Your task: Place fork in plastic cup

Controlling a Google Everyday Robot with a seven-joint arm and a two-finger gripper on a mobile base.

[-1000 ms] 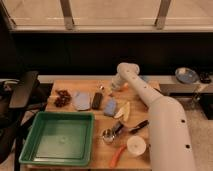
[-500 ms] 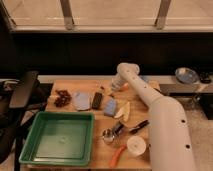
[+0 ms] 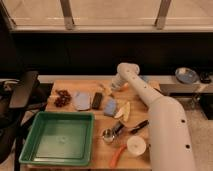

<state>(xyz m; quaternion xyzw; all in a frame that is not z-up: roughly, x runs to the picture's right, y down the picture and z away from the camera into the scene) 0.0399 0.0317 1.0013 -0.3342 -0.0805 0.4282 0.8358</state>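
Observation:
My gripper (image 3: 116, 86) hangs low over the far middle of the wooden table (image 3: 75, 90), at the end of the white arm (image 3: 150, 107) that reaches in from the right. A thin pale sliver that looks like the fork (image 3: 106, 90) lies on the wood just left of the gripper. The pale blue plastic cup (image 3: 110, 106) sits a little nearer to me, below and left of the gripper and apart from it. I cannot tell whether the gripper touches the fork.
A green tray (image 3: 60, 137) fills the front left. A lavender bowl (image 3: 81, 100) and a dark block (image 3: 97, 100) sit left of the cup. A metal measuring cup (image 3: 107, 135), black-handled knife (image 3: 139, 126), white cup (image 3: 136, 145) and orange carrot (image 3: 117, 156) lie in front.

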